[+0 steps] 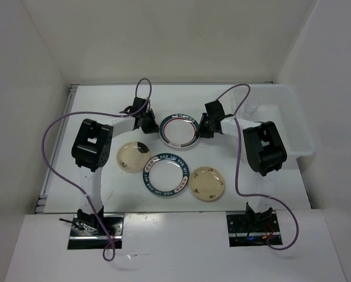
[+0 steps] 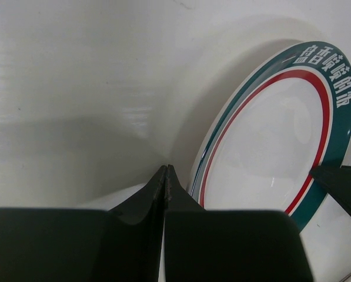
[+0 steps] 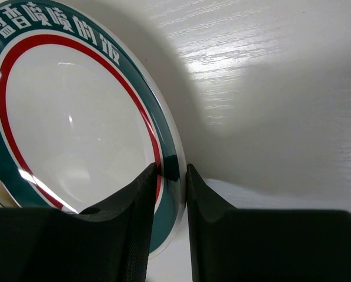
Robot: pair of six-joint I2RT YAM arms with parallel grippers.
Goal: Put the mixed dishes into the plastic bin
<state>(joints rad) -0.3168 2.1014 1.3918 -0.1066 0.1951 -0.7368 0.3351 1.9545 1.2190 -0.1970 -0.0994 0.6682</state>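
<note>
The teal-rimmed plate (image 1: pixel 179 130) sits on the white table (image 1: pixel 104 108) at about 12 o'clock from the table's middle, between the two arms. It is round, so it has no long axis, and its white face points upward. Whether it is flat or slightly tipped cannot be told. The right gripper (image 3: pixel 173 171) has pinched the plate's rim at its 3 o'clock side, one finger inside and one outside. The left gripper (image 2: pixel 166 173) has its fingers pressed together on nothing, its tip just beside the plate's 9 o'clock edge. A second teal-rimmed plate (image 1: pixel 166 174) lies face up at 6 o'clock from the first. Cream plates lie at 8 o'clock (image 1: pixel 133 156) and 5 o'clock (image 1: pixel 207 183). The bin (image 1: pixel 301 144) stands at 3 o'clock with a clear cup (image 1: pixel 254 107) inside.
</note>
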